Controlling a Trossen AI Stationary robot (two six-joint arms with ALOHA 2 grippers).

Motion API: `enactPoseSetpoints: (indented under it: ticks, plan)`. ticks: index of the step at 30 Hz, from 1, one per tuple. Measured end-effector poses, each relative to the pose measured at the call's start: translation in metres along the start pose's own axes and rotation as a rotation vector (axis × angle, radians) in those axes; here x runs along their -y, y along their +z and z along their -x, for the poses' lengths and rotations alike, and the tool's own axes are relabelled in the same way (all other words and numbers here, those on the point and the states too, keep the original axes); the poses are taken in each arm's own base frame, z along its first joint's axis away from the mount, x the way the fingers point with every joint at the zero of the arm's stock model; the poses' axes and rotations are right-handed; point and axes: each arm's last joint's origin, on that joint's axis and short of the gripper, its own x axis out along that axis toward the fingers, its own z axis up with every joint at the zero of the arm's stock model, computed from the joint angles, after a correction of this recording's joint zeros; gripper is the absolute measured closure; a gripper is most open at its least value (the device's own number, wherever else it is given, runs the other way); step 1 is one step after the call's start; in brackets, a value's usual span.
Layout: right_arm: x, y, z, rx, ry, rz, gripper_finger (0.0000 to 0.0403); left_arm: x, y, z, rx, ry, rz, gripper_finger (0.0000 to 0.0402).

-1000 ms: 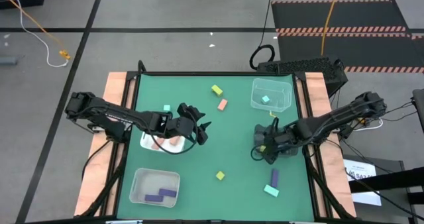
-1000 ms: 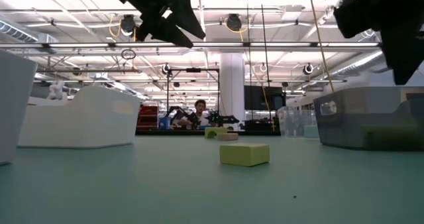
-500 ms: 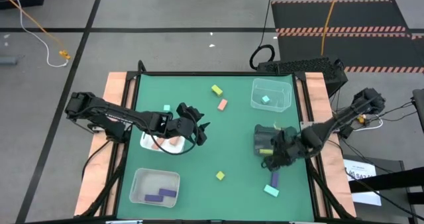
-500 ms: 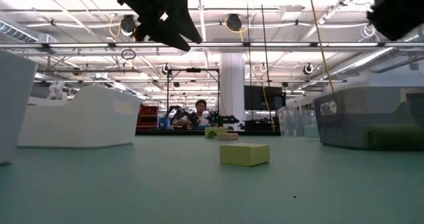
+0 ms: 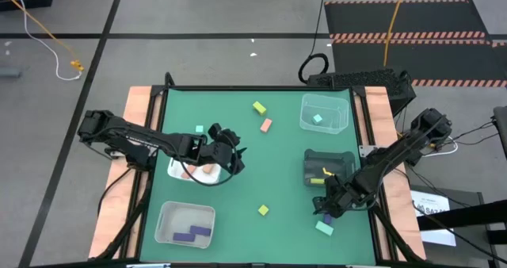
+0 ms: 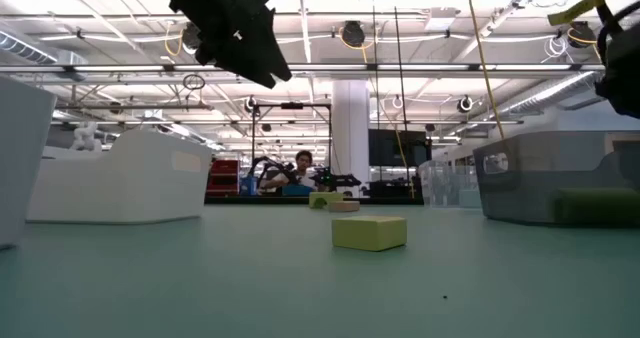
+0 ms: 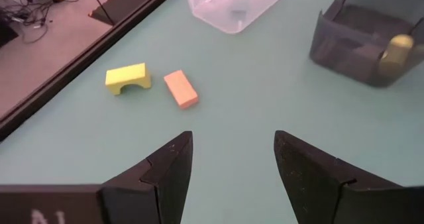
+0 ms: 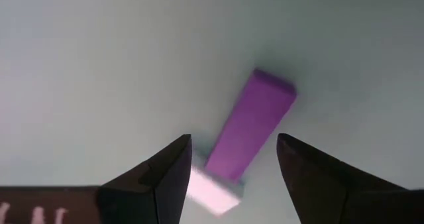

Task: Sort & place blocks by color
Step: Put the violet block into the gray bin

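**Right arm lines up on purple bar near dark tray**

High view: right gripper [image 5: 326,207] hangs just past the dark tray [image 5: 329,156], toward the table's near edge, over the purple bar [image 5: 325,215]; a mint block [image 5: 324,227] lies touching or just beside the bar. Left gripper [image 5: 234,158] waits beside the white tray [image 5: 176,171], well apart from the dark tray.

Low view: yellow block [image 6: 369,232] sits mid-table; neither gripper touches it.

Left wrist view: fingers [image 7: 165,174] apart, empty.

Right wrist view: fingers [image 8: 169,169] apart, nothing clamped; bar [image 8: 251,124] lies between them, aslant. Risk, by judgement: bar's tilt vs. the jaws could twist it on closing, or the grip could snag the mint block [image 8: 211,190] too.
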Motion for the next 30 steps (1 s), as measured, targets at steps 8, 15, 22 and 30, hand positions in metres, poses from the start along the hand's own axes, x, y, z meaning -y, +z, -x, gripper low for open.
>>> enactPoseSetpoints:
  ticks: [8, 15, 22, 30]
  plan:
    - [0.000, 0.002, -0.020, 0.047, -0.077, -0.024, 0.0191, -0.002, -0.005, 0.000, -0.045, 0.019, -0.040, 0.0188]
    - [-0.001, 0.003, -0.031, 0.057, -0.115, 0.048, 0.0208, 0.000, -0.010, 0.003, -0.072, 0.019, -0.067, 0.0188]
    - [0.000, 0.003, -0.032, 0.047, -0.134, 0.081, 0.0314, 0.007, -0.013, 0.007, -0.084, -0.020, -0.088, 0.0188]
    - [0.000, 0.002, -0.025, 0.027, -0.105, 0.122, 0.0323, 0.009, -0.014, 0.009, -0.084, -0.027, -0.096, 0.0188]
